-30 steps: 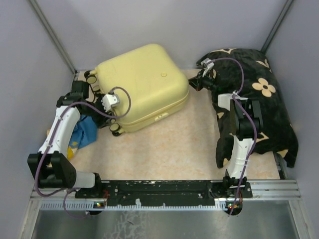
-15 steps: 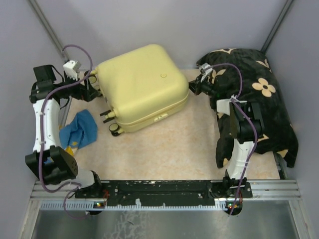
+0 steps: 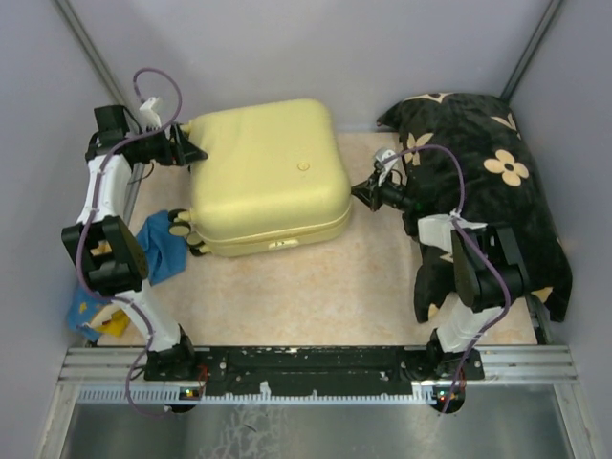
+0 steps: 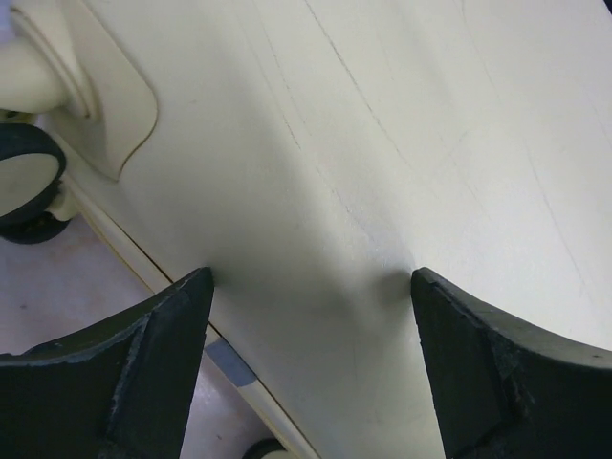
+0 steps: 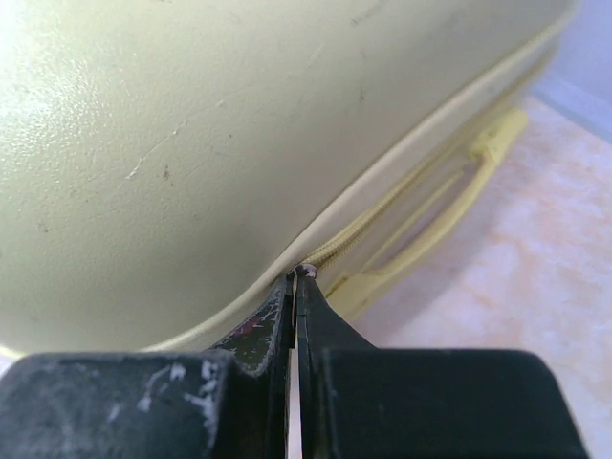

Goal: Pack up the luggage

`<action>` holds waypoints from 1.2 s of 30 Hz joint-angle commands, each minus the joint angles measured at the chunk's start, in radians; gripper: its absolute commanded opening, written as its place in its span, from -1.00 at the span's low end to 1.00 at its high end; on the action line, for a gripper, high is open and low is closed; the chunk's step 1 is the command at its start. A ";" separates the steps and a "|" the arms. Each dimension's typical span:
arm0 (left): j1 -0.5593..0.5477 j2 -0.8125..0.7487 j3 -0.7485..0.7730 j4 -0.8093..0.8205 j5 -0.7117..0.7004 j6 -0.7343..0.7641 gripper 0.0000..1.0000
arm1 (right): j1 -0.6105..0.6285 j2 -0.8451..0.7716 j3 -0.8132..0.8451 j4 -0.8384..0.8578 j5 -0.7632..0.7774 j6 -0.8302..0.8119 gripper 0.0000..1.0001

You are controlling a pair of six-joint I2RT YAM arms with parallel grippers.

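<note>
The luggage, a pale yellow hard-shell suitcase, lies closed and flat on the table, wheels toward the left. My left gripper is open at its back left corner, fingertips spread wide against the shell. My right gripper is at the case's right edge. In the right wrist view its jaws are shut, pinching a small zipper pull at the seam, beside the yellow handle.
A big black cloth with beige flower motifs fills the right side under the right arm. A blue cloth and something yellow lie at the left. Grey walls close in behind and at both sides.
The left arm swung from the case's front left to its back left corner. The luggage turned clockwise to lie squarer. The right gripper moved forward and left along the case's edge.
</note>
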 commanded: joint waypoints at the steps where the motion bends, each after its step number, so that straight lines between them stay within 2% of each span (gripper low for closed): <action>1: -0.116 0.121 0.058 -0.021 -0.026 0.097 0.71 | 0.116 -0.204 -0.085 0.005 -0.230 -0.066 -1.00; 3: -0.134 0.151 0.079 -0.032 -0.030 0.121 0.66 | 0.100 -0.219 -0.083 -0.027 -0.205 -0.087 -1.00; 6: -0.135 0.179 0.087 -0.045 -0.058 0.163 0.58 | 0.048 -0.192 -0.054 0.009 -0.141 -0.062 -1.00; 12: -0.135 0.207 0.094 -0.088 -0.159 0.277 0.42 | -0.041 -0.001 0.113 0.153 -0.006 0.073 -1.00; 18: -0.135 0.240 0.125 -0.108 -0.201 0.315 0.35 | -0.054 0.144 0.293 0.243 0.077 0.267 -1.00; 24: -0.136 0.262 0.191 -0.124 -0.199 0.317 0.33 | -0.050 0.206 0.349 0.243 0.114 0.300 -1.00; 29: -0.159 0.156 0.214 0.031 -0.268 0.237 0.53 | -0.010 0.151 0.260 0.232 0.054 0.267 -1.00; 33: -0.248 0.058 0.118 0.290 -0.499 0.259 0.69 | 0.035 0.110 0.179 0.233 0.039 0.238 -1.00; 36: -0.327 0.089 0.152 0.370 -0.642 0.301 0.72 | 0.056 0.099 0.162 0.228 0.042 0.241 -1.00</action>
